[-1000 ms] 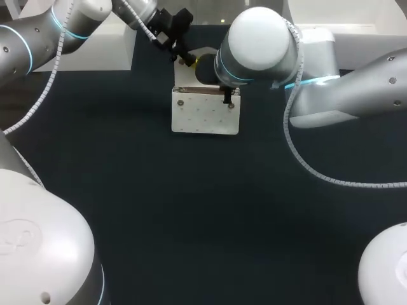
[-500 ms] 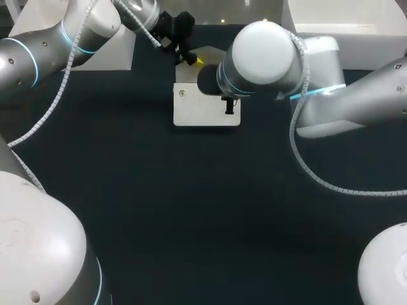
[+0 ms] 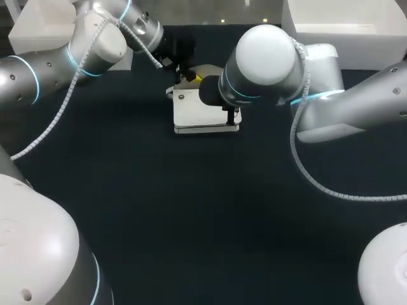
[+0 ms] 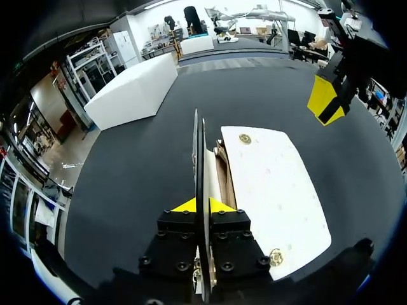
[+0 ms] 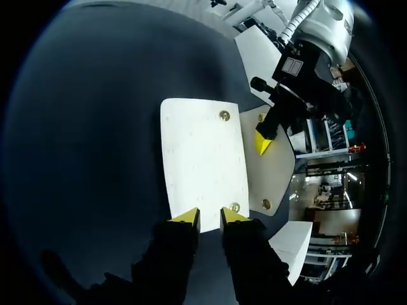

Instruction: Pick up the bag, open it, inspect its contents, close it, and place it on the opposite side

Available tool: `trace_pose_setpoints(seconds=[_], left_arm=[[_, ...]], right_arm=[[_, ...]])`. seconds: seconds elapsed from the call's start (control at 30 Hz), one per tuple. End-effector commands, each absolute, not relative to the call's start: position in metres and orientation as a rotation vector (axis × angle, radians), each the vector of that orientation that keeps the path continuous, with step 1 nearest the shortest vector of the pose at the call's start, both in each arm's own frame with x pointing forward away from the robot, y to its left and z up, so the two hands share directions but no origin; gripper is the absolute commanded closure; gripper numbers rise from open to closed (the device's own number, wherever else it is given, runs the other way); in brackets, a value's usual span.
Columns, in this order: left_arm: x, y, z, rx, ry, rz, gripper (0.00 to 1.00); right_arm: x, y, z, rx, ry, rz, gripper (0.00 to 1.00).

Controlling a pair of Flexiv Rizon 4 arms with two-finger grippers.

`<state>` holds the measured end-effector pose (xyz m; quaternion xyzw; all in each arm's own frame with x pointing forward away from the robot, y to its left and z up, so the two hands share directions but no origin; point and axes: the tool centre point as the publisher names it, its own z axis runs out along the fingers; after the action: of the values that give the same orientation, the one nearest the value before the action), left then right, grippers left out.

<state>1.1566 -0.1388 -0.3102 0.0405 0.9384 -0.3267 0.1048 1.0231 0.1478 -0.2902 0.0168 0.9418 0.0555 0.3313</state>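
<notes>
The white bag (image 3: 200, 113) lies at the far middle of the dark table. Its beige-lined flap (image 5: 275, 162) stands open on the far side, with brass snaps at its corners. My left gripper (image 3: 189, 77) comes in from the back left and is shut on that flap, which shows edge-on as a thin dark sheet (image 4: 198, 159) between its yellow tips. The bag's white face (image 4: 270, 190) lies beside that gripper. My right gripper (image 5: 210, 216) hovers over the bag's (image 5: 202, 159) near right corner, narrowly open with a slim gap between its tips.
A white box (image 3: 346, 25) stands at the back right and another (image 3: 38, 28) at the back left. My right arm's big elbow (image 3: 264, 60) hangs over the bag's far right. The table's front half is bare dark cloth.
The bag's face has tipped down flatter. My left arm swung in closer with the flap. The right gripper slid toward the bag's near right corner and its fingers drew closer together.
</notes>
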Motion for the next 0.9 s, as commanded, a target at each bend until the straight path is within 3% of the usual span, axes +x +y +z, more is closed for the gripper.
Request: trace_pose_setpoints(seconds=[0.03,0.9], left_arm=[[1.155,-0.141,-0.323,0.133,2.738,-0.961,1.00],[1.170,-0.138,-0.339,0.225,2.693,-0.986,1.00]], right_arm=[[1.021,0.146,-0.299,0.047,2.460,0.152,1.00],[1.009,0.164,-0.326,0.027,2.456,0.177,1.00]])
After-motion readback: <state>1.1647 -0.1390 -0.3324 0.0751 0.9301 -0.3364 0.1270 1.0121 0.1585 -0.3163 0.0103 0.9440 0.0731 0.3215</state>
